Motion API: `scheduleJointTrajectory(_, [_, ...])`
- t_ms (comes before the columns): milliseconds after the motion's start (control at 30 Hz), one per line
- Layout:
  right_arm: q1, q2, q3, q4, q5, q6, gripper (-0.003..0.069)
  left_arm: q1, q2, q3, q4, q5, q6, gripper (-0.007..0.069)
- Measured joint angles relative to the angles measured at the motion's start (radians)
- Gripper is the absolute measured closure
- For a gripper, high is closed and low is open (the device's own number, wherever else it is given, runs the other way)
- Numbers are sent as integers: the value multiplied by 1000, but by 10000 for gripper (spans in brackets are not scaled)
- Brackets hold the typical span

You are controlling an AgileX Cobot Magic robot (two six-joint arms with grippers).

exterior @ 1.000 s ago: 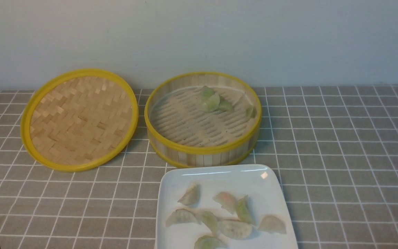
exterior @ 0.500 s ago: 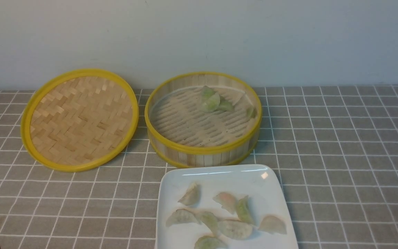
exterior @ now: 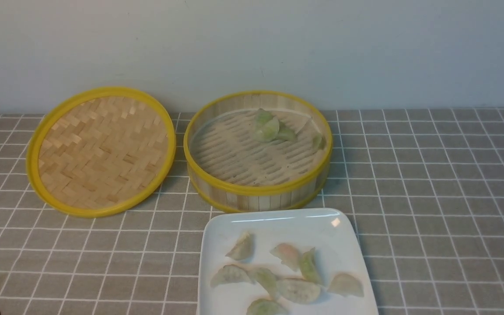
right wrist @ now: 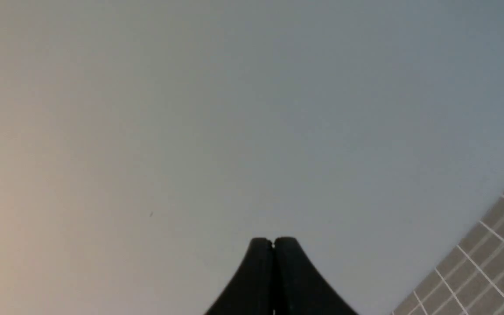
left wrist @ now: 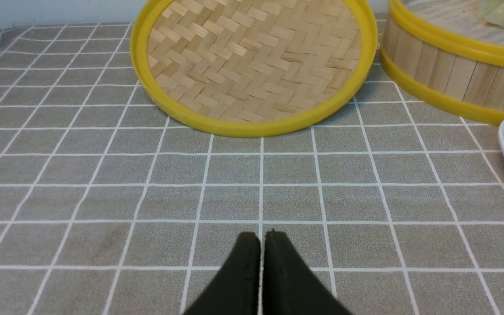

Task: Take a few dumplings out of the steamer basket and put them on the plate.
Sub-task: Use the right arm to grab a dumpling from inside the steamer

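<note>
Looking at your front view, operator, where do the small pale green crescent dumplings (exterior: 267,127) lie?

You have a few at the far side of the round bamboo steamer basket with yellow rims (exterior: 256,191), which stands at the far middle of the grey checked worktop (exterior: 431,197). One more sits against its right wall. Several others lie scattered on the glossy white square plate (exterior: 278,223), just on the near side of the basket.

And your pincers?

Your left pincer (left wrist: 260,238) is clenched on nothing, tips pressed together, over bare worktop on the near side of the flat woven yellow-rimmed lid (left wrist: 252,65). That lid lies left of the basket. Your right pincer (right wrist: 273,241) is likewise clenched and empty, pointed at the plain pale wall (right wrist: 190,109), with a corner of the worktop showing beside it.
</note>
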Motion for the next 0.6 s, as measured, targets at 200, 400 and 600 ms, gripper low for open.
scheduleJointTrajectory(200, [0,459,-524,-181,605,-225,671,0,0,0,0,0,0,629])
scheduleJointTrajectory(400, [0,900,-947,-209,1050,-291,671,0,0,0,0,0,0,629])
scheduleJointTrajectory(600, [111,1257,-1235,-267,1081,-231,669,0,0,0,-1,0,0,629])
